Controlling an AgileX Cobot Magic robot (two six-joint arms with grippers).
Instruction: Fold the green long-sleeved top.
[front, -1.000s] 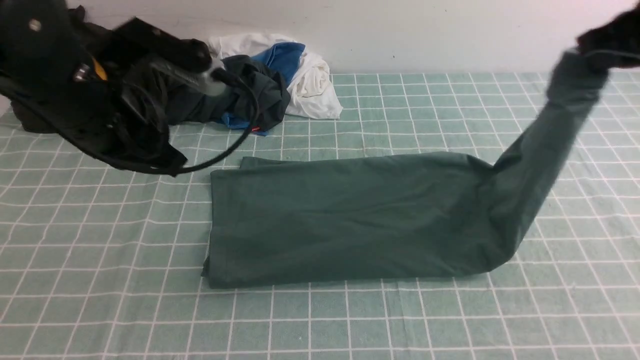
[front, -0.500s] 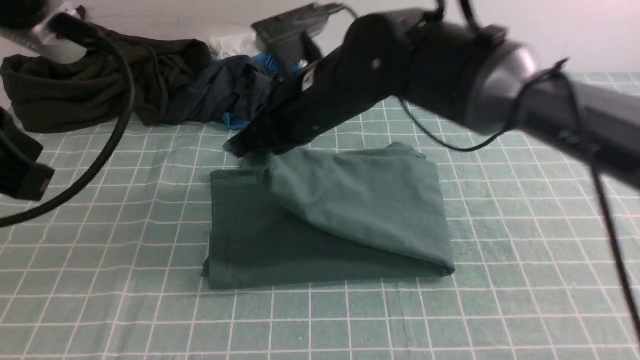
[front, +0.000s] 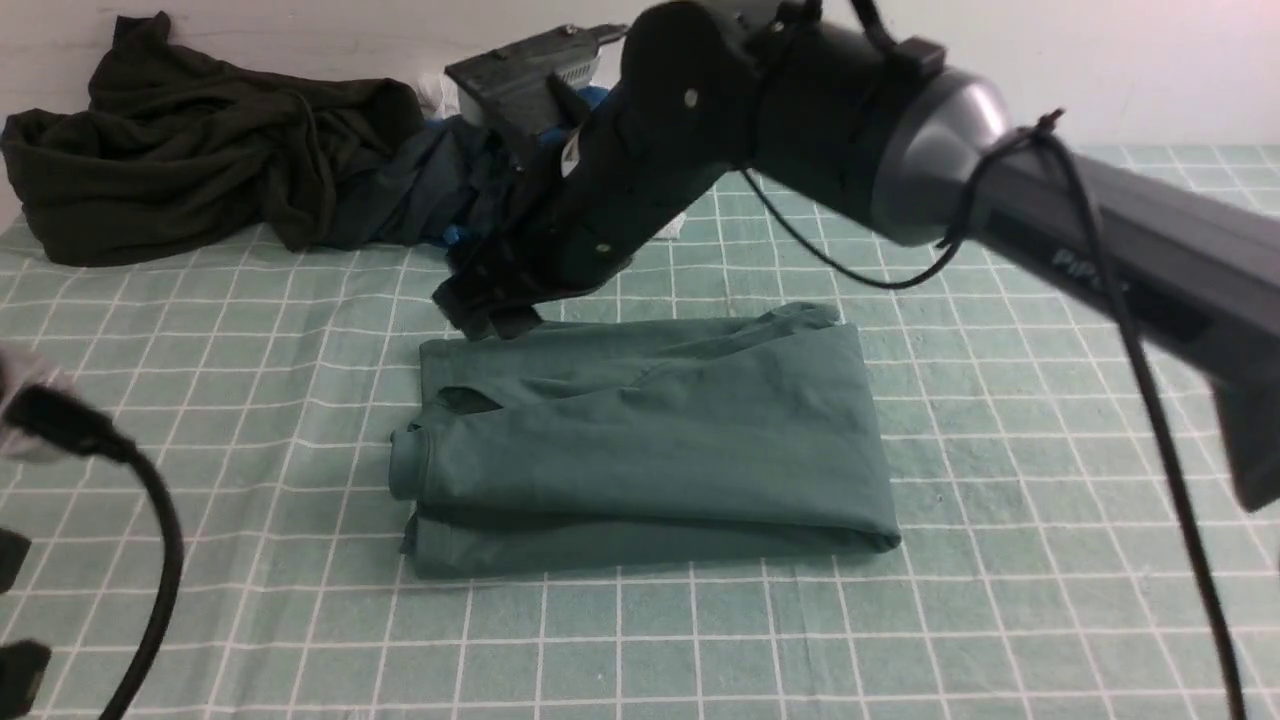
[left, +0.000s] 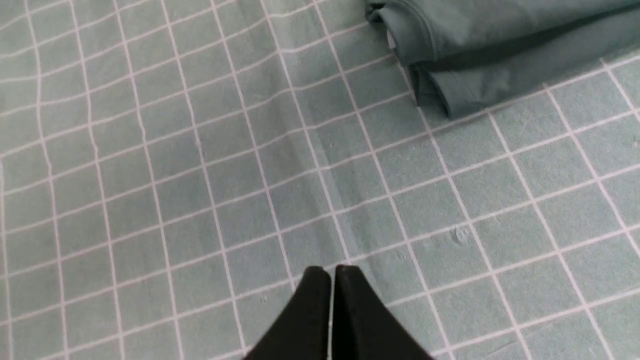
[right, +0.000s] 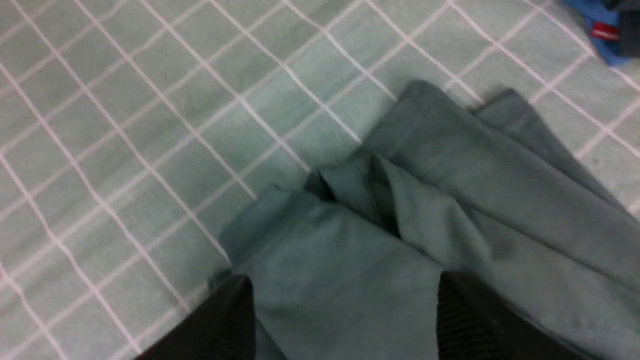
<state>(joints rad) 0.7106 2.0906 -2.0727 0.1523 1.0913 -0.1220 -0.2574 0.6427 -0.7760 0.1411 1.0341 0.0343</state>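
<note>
The green long-sleeved top (front: 650, 440) lies folded into a thick rectangle in the middle of the checked cloth. One half is laid over the other, its end (front: 405, 465) at the left. My right arm reaches across from the right. My right gripper (front: 488, 308) hovers at the top's far left corner. In the right wrist view that gripper (right: 345, 305) is open, with the green top (right: 450, 190) lying loose under its spread fingers (right: 225, 320). My left gripper (left: 330, 274) is shut and empty over bare cloth, apart from the top's near left corner (left: 450, 90).
A very dark olive garment (front: 200, 150) is heaped at the back left against the wall. Next to it lies a charcoal-and-blue garment (front: 430, 190), which shows a blue edge with a red tag (right: 602, 32). A black cable (front: 150, 520) curls at the near left.
The right gripper carried the raised end of the top from the far right across to the left, then opened; that end now lies on the other half. The left arm drew back from the back left.
</note>
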